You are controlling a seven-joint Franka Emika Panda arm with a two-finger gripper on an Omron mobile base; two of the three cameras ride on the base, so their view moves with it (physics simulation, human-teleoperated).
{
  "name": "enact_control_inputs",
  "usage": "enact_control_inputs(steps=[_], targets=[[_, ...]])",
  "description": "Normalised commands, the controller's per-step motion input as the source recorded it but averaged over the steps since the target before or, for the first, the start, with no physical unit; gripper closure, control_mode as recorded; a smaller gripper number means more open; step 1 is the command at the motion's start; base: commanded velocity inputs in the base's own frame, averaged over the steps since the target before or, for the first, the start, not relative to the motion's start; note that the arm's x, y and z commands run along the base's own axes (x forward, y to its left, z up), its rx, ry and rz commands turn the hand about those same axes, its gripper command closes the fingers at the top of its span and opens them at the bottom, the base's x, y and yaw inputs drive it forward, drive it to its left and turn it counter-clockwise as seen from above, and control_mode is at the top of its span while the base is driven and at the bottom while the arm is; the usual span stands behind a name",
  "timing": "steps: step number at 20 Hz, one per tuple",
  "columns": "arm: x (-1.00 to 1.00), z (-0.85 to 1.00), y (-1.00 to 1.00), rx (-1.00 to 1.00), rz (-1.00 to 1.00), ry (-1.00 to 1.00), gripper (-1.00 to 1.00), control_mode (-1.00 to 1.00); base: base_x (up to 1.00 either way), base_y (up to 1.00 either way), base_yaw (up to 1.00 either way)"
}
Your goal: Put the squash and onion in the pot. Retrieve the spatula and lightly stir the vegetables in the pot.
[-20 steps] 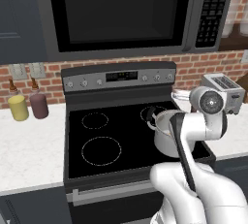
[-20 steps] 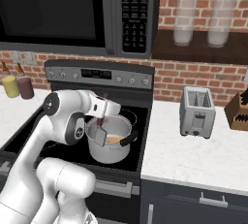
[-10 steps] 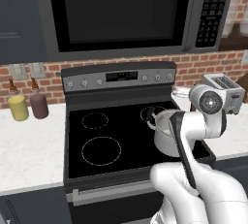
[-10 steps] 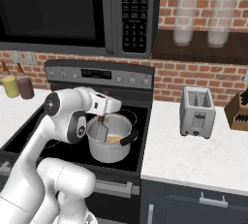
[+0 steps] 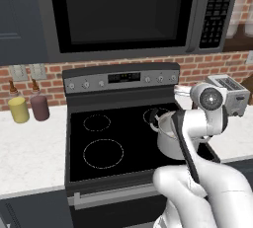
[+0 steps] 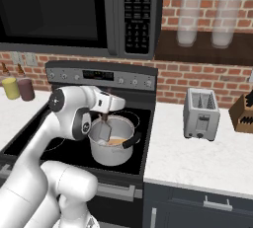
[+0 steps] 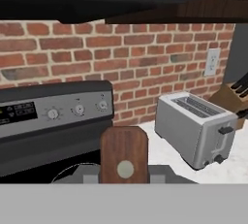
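The steel pot (image 6: 109, 154) stands on the stove's front right burner, also seen behind my arm as the pot (image 5: 166, 138). My gripper (image 6: 105, 117) hangs just over its rim, shut on the spatula's brown handle (image 7: 124, 152). The spatula's grey blade (image 6: 103, 133) dips into the pot at its left side. Beside the blade, the tan-orange squash (image 6: 117, 141) lies on the pot's bottom. The onion is hidden.
A toaster (image 6: 200, 114) stands on the white counter to the right, with a knife block (image 6: 243, 114) beyond it. A yellow jar (image 5: 20, 109) and a maroon jar (image 5: 39, 106) sit left of the stove (image 5: 101, 138). The microwave (image 6: 74, 12) hangs low overhead.
The spatula blade has swung a little back inside the pot, with the hand following. The pot and the base have stayed put.
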Motion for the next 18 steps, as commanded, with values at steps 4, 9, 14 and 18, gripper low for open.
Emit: enact_control_inputs(steps=[4,9,14,18], targets=[[0.55,-0.39,0.05,0.00,0.00,0.00,1.00,-1.00,0.00,0.00,0.00],[0.63,-0.61,0.09,-0.02,0.00,0.06,1.00,-1.00,0.00,0.00,0.00],[0.40,-0.56,0.04,-0.03,0.00,0.04,1.00,-1.00,0.00,0.00,0.00],[0.28,-0.35,0.00,-0.04,0.00,0.00,1.00,-1.00,0.00,0.00,0.00]])
